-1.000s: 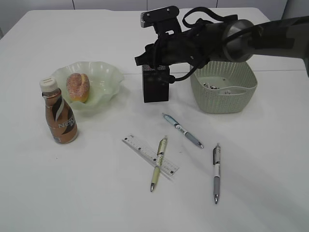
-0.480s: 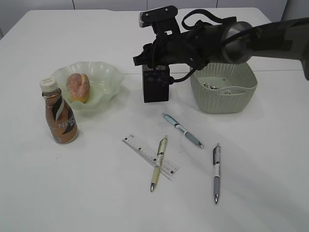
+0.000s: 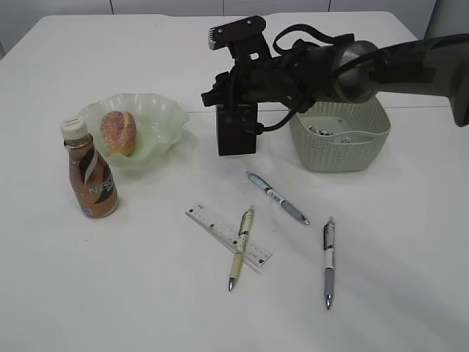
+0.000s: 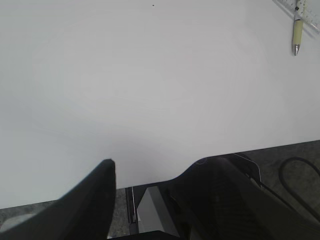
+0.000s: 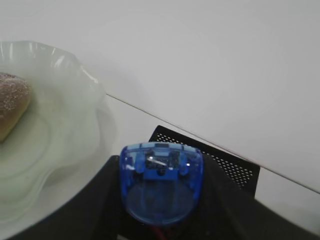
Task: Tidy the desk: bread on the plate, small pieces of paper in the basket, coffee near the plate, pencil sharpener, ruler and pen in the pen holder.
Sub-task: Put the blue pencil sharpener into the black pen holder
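Note:
My right gripper (image 3: 218, 95) reaches across to just above the black mesh pen holder (image 3: 236, 137). It is shut on a blue translucent pencil sharpener (image 5: 161, 182), whose front hangs over the pen holder's near rim (image 5: 220, 159). The bread (image 3: 118, 132) lies in the wavy green plate (image 3: 163, 110), with the coffee (image 3: 91, 172) standing beside it. The ruler (image 3: 220, 229) lies on the desk under a yellowish pen (image 3: 240, 249). Two more pens (image 3: 277, 197) (image 3: 328, 260) lie to the right. The basket (image 3: 338, 150) holds small paper pieces (image 3: 322, 131). My left gripper (image 4: 152, 165) is open at the desk's near edge.
The right arm (image 3: 381, 62) stretches over the basket from the right. In the left wrist view the pen's tip (image 4: 297, 39) and a corner of the ruler (image 4: 289, 4) show at the top right, and floor and a cable (image 4: 295, 175) show below the desk edge.
My right gripper has edged slightly left above the pen holder, still shut on the sharpener. Nothing on the desk has moved.

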`<state>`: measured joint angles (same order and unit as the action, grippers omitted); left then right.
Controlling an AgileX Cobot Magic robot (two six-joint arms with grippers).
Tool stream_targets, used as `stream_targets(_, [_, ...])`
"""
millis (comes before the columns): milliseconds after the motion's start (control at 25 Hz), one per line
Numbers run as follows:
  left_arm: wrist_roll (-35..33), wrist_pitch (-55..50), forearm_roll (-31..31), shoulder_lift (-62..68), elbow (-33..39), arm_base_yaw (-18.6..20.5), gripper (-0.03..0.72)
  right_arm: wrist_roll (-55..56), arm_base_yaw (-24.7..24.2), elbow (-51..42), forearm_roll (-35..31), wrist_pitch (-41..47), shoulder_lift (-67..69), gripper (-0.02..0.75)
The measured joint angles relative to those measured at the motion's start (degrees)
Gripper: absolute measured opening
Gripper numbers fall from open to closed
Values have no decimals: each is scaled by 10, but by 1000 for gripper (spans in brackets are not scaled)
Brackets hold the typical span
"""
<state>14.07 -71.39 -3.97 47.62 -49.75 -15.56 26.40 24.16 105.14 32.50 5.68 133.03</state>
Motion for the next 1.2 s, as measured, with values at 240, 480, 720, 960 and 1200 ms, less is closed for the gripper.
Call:
stream_targets(240, [0,0,0,0,0,0,445,0,-1,0,3,-9,0,361])
stream_targets(480, [0,0,0,0,0,0,445,0,-4,0,6,-18,0,368])
stream_targets(720, [0,0,0,0,0,0,445,0,-12,0,7,-29,0,398])
stream_targets(960, [0,0,0,0,0,0,445,0,-12,0,5,-31,0,404])
stream_targets(1200, [0,0,0,0,0,0,445,19,-12,4,3,-26,0,404])
